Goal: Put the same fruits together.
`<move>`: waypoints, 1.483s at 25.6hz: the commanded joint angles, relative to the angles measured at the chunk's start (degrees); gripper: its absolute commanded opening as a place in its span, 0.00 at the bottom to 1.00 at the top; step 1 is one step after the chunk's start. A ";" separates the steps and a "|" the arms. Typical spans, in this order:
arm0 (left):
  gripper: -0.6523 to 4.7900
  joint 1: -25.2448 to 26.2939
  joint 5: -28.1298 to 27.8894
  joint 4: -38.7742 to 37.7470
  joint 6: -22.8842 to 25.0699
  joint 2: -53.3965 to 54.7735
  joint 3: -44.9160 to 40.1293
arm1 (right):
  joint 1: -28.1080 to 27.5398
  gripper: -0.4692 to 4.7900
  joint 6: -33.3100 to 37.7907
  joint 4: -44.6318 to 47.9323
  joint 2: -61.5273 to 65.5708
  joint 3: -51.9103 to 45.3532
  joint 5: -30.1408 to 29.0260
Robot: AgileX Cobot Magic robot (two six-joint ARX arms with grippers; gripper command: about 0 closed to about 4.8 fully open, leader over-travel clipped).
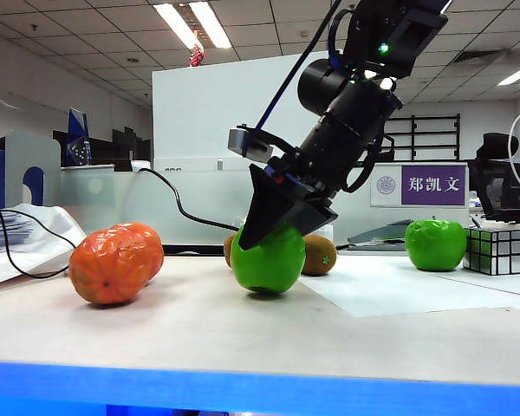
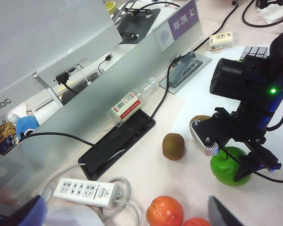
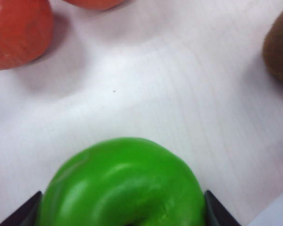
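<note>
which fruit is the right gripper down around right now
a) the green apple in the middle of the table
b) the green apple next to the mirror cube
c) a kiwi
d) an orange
a: the right gripper has a finger on each side of the middle green apple, which sits on the table between the oranges and the other apple by the cube.

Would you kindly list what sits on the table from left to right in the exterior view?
Orange fruit → green apple between the right gripper's fingers → kiwi → second green apple → silver mirror cube.
</note>
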 commanded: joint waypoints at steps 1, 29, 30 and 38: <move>1.00 -0.02 0.02 0.20 -0.66 -0.83 0.13 | 0.20 0.07 -0.11 -5.42 0.94 -1.07 0.24; 1.00 -0.15 0.28 -7.85 -3.43 -10.29 -0.20 | -16.79 0.07 -4.17 -8.85 -12.96 -1.16 6.12; 1.00 -0.15 0.28 -8.13 -3.91 -11.17 -0.20 | -19.19 0.07 -4.04 -7.45 -12.96 -1.16 4.87; 1.00 -0.15 0.02 -7.80 -4.09 -14.99 -0.20 | -26.47 0.07 -3.17 -5.64 -12.94 -1.60 4.17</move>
